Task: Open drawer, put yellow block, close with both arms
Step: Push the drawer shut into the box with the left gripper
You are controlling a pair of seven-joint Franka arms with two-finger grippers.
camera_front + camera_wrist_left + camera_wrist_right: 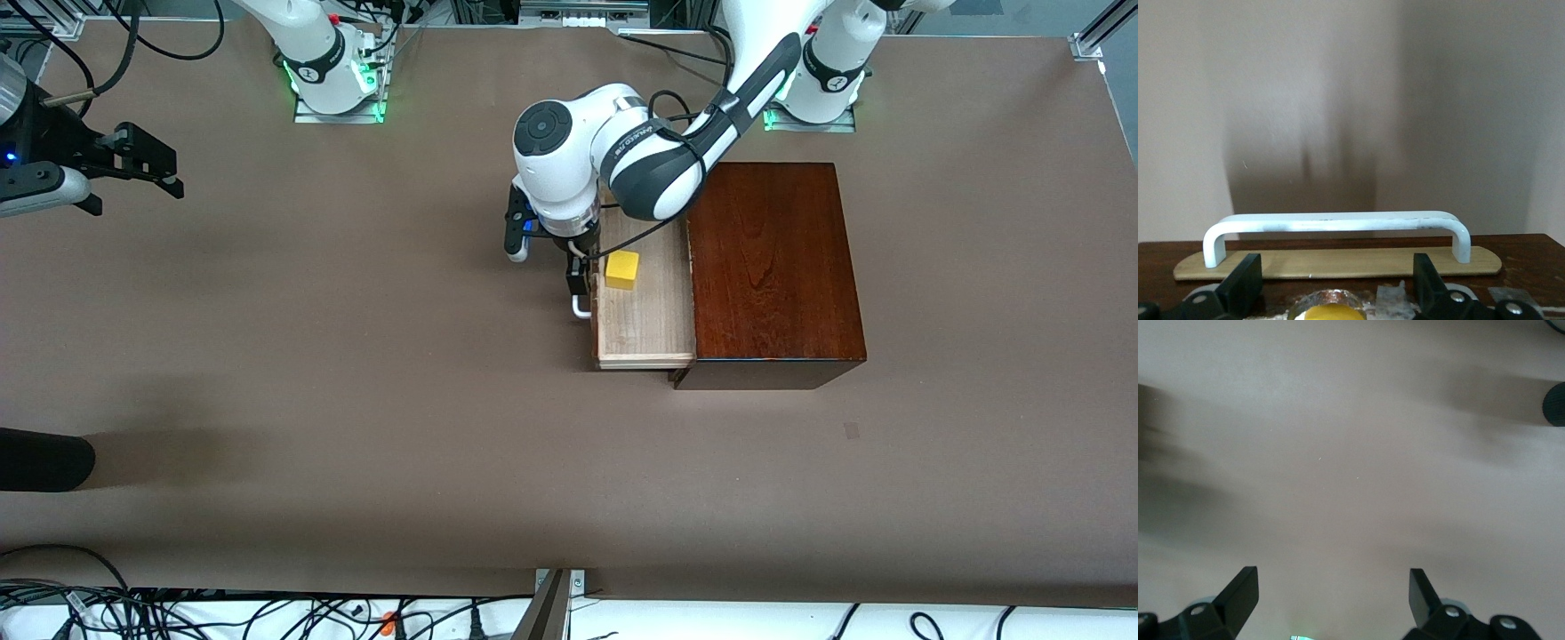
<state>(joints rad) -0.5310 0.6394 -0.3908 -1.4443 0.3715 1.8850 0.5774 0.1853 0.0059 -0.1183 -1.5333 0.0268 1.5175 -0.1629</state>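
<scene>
Small bright yellow block [622,269], a cube with crisp edges, resting inside the drawer [645,316] on its pale wood floor, close to the drawer's front and toward the end farther from the front camera. Pulled well out of the glossy reddish-brown wooden box [772,267], toward the right arm's end of the table, with nothing else showing in the tray. White loop handle [1337,225] fixed on the dark drawer front over a pale backing strip [1338,263]. Left gripper [580,274] down at that front, just above the handle, fingers [1245,280] spread wide and gripping nothing, the handle lying just past their tips in the left wrist view. Right gripper [142,162] waiting up over bare brown table [356,356] at the right arm's end, well apart from the box, fingers [1241,590] likewise spread wide and empty
</scene>
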